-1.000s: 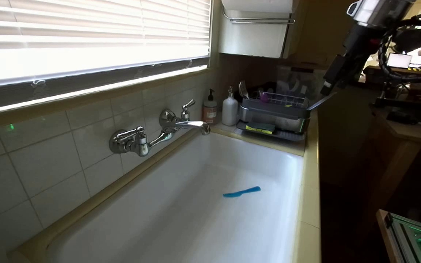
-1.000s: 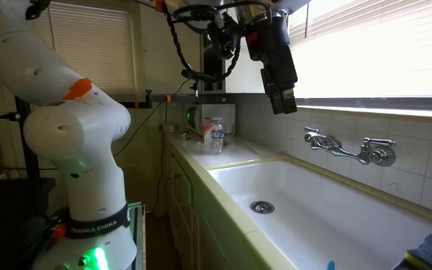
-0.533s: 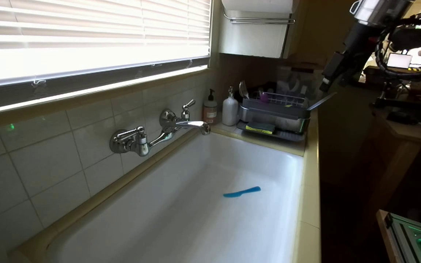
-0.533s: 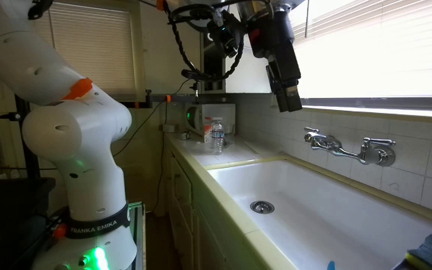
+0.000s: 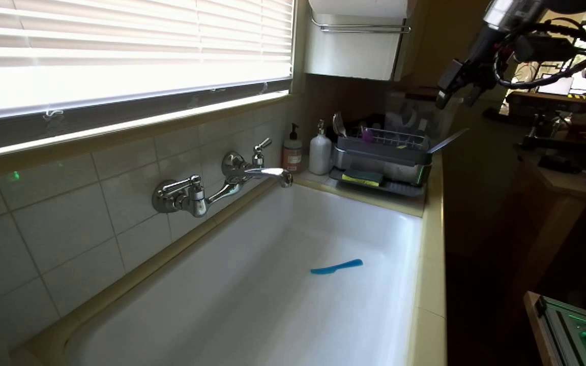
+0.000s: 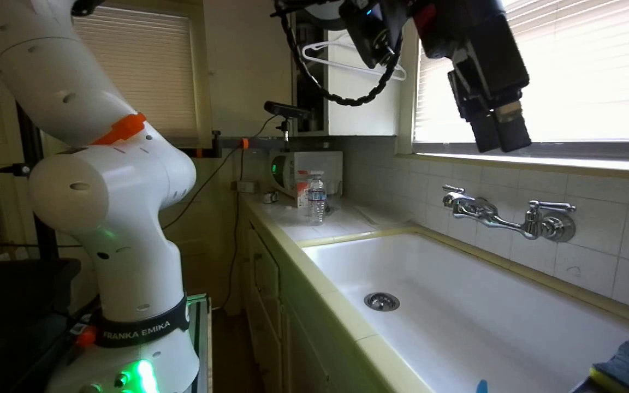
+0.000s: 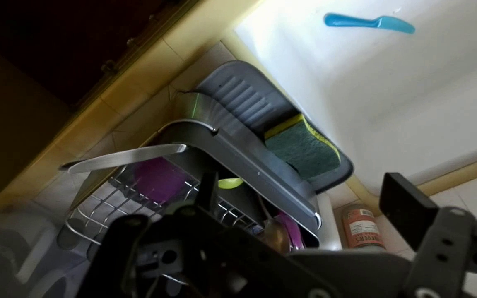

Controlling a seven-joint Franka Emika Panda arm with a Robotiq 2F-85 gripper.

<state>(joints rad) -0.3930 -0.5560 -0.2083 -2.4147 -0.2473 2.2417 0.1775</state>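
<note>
High near the wire-gridded dish rack point(image 7: 263, 181) and ribbed grey tray point(image 7: 242, 96), the black gripper point(image 7: 303, 186) hangs spread wide.

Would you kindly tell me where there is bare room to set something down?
The sink is broadly bare between the blue knife and the faucet side. A small bare patch lies on the grey tray, beside the sponge. Crowding is worst around the dish rack, beside the white pump bottle and labelled bottle.
</note>
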